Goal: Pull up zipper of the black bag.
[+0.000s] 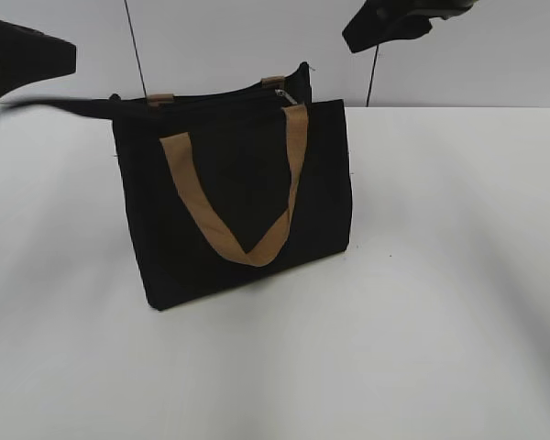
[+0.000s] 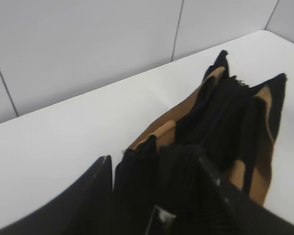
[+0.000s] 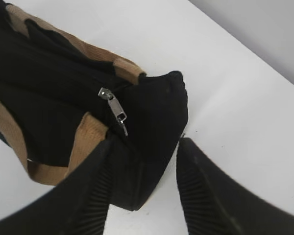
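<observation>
The black bag [image 1: 229, 183] stands upright on the white table, a tan strap handle hanging down its front. The zipper's silver slider [image 1: 284, 94] sits at the right end of the top edge, and its pull hangs down in the right wrist view [image 3: 112, 105]. My right gripper [image 3: 144, 147] is open and empty just above that end of the bag [image 3: 39, 73]; it shows high at the right in the exterior view [image 1: 371, 37]. My left gripper [image 2: 157, 166] is open, up and to the left of the bag's left top corner [image 2: 225, 112]; the loose end of the black strip below it looks blurred in the exterior view [image 1: 82, 106].
The white table [image 1: 440, 321] extends around the bag. A pale panelled wall [image 2: 88, 49] rises behind the table's far edge. Two thin dark cables [image 1: 136, 46] hang in front of the wall.
</observation>
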`<state>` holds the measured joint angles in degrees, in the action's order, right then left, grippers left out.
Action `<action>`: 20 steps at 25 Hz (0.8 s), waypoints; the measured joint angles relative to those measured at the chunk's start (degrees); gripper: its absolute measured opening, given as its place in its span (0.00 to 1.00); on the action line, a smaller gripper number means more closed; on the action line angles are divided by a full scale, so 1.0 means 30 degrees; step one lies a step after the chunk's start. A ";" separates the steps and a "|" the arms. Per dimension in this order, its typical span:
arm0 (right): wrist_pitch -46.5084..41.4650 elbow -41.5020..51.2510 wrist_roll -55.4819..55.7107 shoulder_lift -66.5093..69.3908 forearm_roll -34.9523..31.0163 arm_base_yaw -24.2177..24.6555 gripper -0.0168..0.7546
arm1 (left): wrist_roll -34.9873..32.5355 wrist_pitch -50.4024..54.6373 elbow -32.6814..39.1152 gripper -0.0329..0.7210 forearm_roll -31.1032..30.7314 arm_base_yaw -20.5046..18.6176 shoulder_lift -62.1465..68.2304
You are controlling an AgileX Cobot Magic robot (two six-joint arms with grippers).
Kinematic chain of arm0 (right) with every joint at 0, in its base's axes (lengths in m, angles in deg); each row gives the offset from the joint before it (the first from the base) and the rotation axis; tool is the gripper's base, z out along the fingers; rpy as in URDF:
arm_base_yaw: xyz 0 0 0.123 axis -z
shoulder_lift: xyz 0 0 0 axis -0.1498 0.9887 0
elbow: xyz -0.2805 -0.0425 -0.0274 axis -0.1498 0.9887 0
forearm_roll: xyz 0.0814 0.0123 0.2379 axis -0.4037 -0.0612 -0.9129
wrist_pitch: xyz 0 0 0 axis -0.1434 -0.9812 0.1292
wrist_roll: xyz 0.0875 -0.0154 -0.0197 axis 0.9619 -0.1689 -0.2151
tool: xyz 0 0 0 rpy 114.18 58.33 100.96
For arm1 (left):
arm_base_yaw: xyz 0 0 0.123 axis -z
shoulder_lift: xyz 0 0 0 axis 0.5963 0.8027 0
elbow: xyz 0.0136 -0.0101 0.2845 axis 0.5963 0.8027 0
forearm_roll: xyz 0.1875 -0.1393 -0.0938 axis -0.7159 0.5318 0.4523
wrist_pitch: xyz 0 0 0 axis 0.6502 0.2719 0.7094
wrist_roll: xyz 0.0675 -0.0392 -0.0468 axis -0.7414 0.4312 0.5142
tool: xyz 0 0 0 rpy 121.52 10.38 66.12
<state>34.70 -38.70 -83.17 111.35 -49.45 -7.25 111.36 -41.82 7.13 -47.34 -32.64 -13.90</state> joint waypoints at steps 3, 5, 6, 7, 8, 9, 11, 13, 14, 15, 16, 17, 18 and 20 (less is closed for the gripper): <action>-0.0838 0.0000 -0.0015 -0.0668 0.0041 0.0000 0.44 | 0.0000 -0.1575 -0.0005 0.56 -0.0021 -0.0022 -0.0842; -0.1396 0.0000 -0.0015 -0.1127 0.0218 0.0000 0.44 | 0.0000 -0.2350 -0.0023 0.56 -0.0021 -0.0022 -0.1404; -0.1721 0.0000 -0.0015 -0.1307 0.0308 0.0000 0.44 | 0.0000 -0.2602 -0.0040 0.56 -0.0026 -0.0022 -0.1629; -0.2047 0.0000 -0.0015 -0.1487 0.0452 0.0000 0.44 | 0.0000 -0.2698 -0.0062 0.56 -0.0044 -0.0022 -0.1800; -0.2369 0.0000 -0.0015 -0.1670 0.0574 0.0000 0.44 | -0.0018 -0.2584 -0.0062 0.56 -0.0044 -0.0022 -0.1963; -0.2701 0.0000 -0.0015 -0.1808 0.0668 0.0000 0.44 | -0.0137 -0.2074 -0.0062 0.56 -0.0044 -0.0022 -0.2059; -0.3211 0.0000 -0.0015 -0.2179 0.0805 0.0000 0.44 | -0.0895 0.0108 -0.0062 0.56 -0.0044 -0.0022 -0.2138; -0.3641 0.0000 -0.0015 -0.2491 0.0853 0.0000 0.44 | -0.1704 0.3636 -0.0062 0.56 -0.0044 -0.0022 -0.2059; -0.3774 0.0000 -0.0015 -0.2628 0.0868 0.0000 0.44 | -0.2085 0.5831 -0.0062 0.56 -0.0044 -0.0022 -0.1940; -0.3898 0.0000 -0.0015 -0.2769 0.0868 0.0000 0.44 | -0.2365 0.7734 -0.0062 0.56 -0.0025 -0.0022 -0.1758; -0.4037 0.0000 -0.0015 -0.2883 0.0868 0.0000 0.44 | -0.2524 0.9978 -0.0062 0.56 -0.0025 -0.0022 -0.1505; -0.4115 0.0000 -0.0015 -0.2989 0.0868 0.0000 0.44 | -0.2595 1.2046 -0.0062 0.56 -0.0008 -0.0022 -0.1268; -0.4206 0.0000 -0.0015 -0.3088 0.0868 0.0000 0.44 | -0.2713 1.3790 -0.0077 0.56 0.0133 -0.0022 -0.0985; -0.4388 0.0000 -0.0015 -0.3223 0.0878 0.0000 0.44 | -0.4013 1.5881 -0.0077 0.56 0.1865 -0.0022 -0.0495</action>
<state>21.54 -38.70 -83.22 101.68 -46.81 -7.25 99.32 5.82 6.90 -41.75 -32.71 -15.38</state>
